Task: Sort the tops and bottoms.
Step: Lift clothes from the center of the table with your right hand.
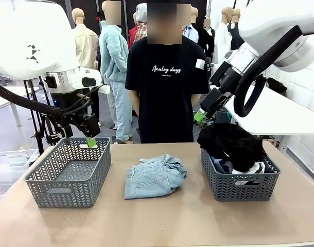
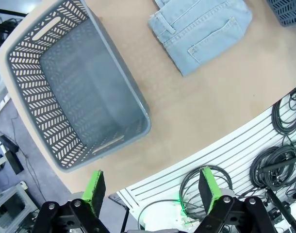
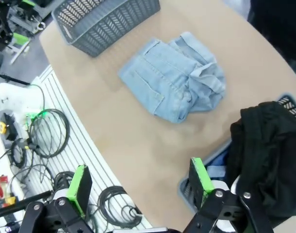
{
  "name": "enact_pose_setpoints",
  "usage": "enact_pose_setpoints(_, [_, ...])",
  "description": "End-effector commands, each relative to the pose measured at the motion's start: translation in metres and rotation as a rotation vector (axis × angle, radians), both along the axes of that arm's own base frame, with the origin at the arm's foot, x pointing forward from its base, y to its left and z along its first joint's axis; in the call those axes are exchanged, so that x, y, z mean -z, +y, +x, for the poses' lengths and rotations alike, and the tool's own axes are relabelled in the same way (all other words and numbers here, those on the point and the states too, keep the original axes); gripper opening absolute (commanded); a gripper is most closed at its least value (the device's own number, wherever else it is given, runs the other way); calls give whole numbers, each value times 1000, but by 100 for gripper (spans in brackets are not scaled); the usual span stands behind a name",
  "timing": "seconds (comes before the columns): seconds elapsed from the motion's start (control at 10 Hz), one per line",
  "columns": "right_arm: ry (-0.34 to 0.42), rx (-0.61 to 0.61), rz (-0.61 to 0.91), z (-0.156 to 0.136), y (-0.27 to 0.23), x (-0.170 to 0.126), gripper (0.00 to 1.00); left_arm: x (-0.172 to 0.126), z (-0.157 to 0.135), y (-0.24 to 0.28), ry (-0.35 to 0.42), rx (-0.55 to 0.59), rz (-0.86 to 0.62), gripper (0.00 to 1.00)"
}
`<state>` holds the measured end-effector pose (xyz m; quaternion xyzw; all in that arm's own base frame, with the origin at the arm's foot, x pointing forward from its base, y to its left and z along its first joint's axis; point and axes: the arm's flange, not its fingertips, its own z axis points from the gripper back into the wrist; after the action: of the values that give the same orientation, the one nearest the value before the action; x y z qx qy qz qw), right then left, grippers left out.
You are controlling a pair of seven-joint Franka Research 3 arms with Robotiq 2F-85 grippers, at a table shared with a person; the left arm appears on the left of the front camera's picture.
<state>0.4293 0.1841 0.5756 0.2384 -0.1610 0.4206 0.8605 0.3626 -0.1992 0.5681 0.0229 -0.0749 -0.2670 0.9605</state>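
Hovering wide open and empty, the left gripper [image 2: 153, 194] and right gripper [image 3: 138, 187] held nothing; pale jeans [image 1: 153, 176] lay mid-table, black top [image 1: 234, 141] heaped in the three-o'clock basket [image 1: 239, 188].

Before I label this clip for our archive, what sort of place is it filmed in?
Probably a robot lab's test table set up for sorting clothes: two grey baskets, folded pale jeans between them, and coiled cables on the white slatted platform alongside.
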Motion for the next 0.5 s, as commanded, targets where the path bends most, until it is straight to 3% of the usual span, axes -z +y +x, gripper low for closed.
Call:
enact_pose_setpoints(0.0, [-35,110,-100,-10,34,15,100,-1,1,2,-11,-1,0,100])
enact_pose_setpoints(0.3, [32,122,-260,64,123,82,100,-1,1,2,-11,-1,0,100])
enact_pose_setpoints(0.4, [13,153,-341,80,142,99,100,-1,1,2,-11,-1,0,100])
